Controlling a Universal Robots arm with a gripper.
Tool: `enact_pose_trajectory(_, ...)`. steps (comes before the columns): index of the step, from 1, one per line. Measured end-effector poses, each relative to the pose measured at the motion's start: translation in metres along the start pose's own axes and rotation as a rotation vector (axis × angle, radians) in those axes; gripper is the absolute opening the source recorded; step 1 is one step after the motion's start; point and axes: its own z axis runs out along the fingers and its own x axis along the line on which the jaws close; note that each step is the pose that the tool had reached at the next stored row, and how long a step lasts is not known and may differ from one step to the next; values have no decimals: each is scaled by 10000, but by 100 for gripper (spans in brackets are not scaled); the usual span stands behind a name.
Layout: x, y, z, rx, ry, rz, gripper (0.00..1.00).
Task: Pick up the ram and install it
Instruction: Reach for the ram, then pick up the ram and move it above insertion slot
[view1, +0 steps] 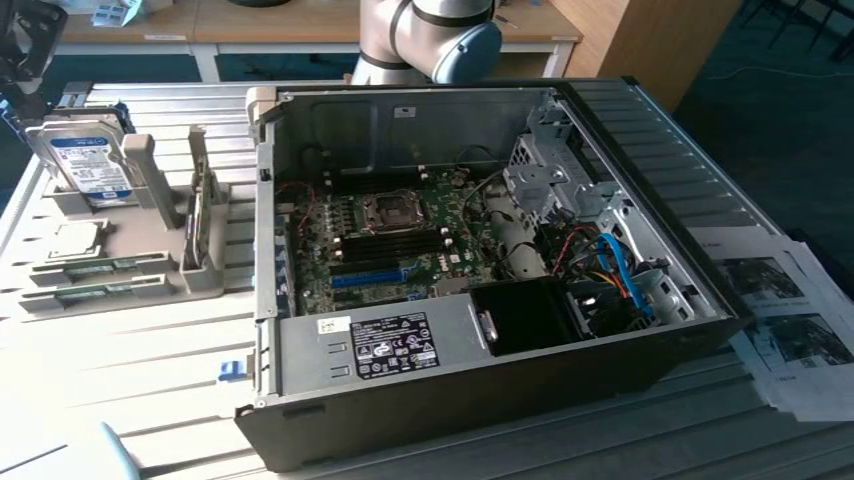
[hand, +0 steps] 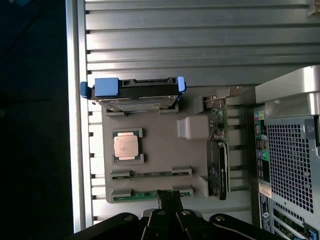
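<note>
Over the grey holder (hand: 165, 155) | approach step, the ram (hand: 142, 195) lay ungripped | my gripper (hand: 168, 195) was closed, empty | grasp likely needed jaws parted first

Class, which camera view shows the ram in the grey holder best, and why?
The wrist view. It looks straight down on the ram, showing its green length lying in the grey holder, with the gripper nearest it. The exterior view shows the ram at a slant, at that view's left, partly hidden by the holder's clips.
</note>
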Motion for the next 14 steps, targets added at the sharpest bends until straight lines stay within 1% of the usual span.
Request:
enact_pose_trajectory(7, 0, 1, 1, 1, 1, 1, 10)
enact_pose_trajectory(14, 1, -1, 33, 0, 0, 2, 10)
